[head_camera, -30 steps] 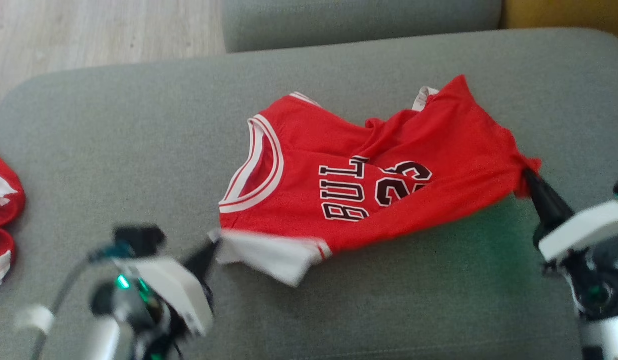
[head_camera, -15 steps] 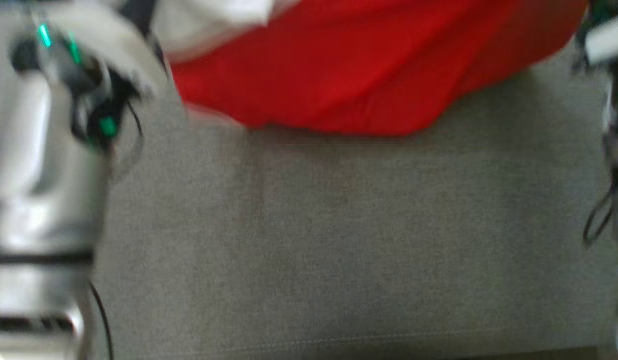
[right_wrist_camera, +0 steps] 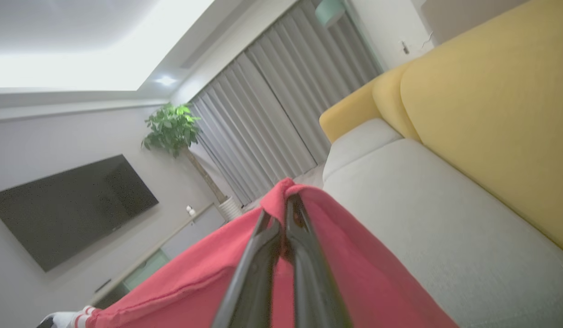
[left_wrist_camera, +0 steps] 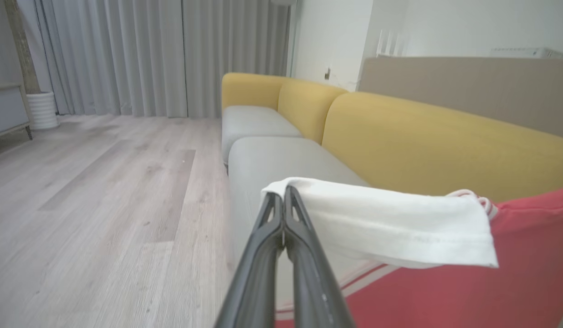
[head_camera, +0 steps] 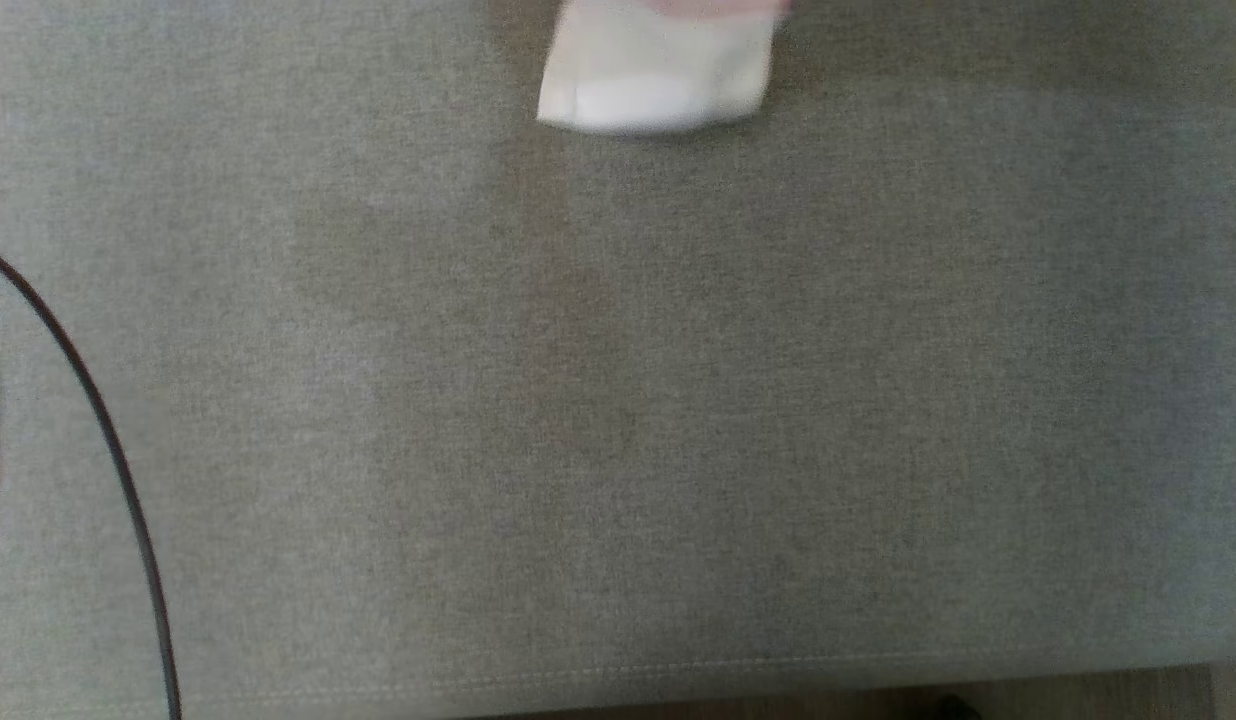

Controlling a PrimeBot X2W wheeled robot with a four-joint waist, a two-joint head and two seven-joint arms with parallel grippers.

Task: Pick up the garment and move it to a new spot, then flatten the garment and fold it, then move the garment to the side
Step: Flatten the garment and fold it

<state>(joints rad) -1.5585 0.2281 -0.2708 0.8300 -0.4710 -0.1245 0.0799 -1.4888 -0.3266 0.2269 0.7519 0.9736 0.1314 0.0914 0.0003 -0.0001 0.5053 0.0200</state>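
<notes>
The garment (left_wrist_camera: 445, 291) is soft cloth, matt red, with a white sleeve (left_wrist_camera: 391, 228) of the same dull finish and a stitched hem. The sofa seat (head_camera: 618, 400) is grey woven cloth, matt and finely grained; its backrest (left_wrist_camera: 427, 136) is yellow cloth, equally matt. The fingers (left_wrist_camera: 258, 273) of the left gripper (left_wrist_camera: 283, 196) and those of the right gripper (right_wrist_camera: 280, 206) are dark and smooth with a faint sheen, like plastic. The floor (left_wrist_camera: 104, 191) is pale wood-grain plank with a satin finish. The curtains (left_wrist_camera: 126, 54) are grey pleated cloth. The television screen (right_wrist_camera: 67, 205) is dark and smooth, the cable (head_camera: 111, 445) smooth black
</notes>
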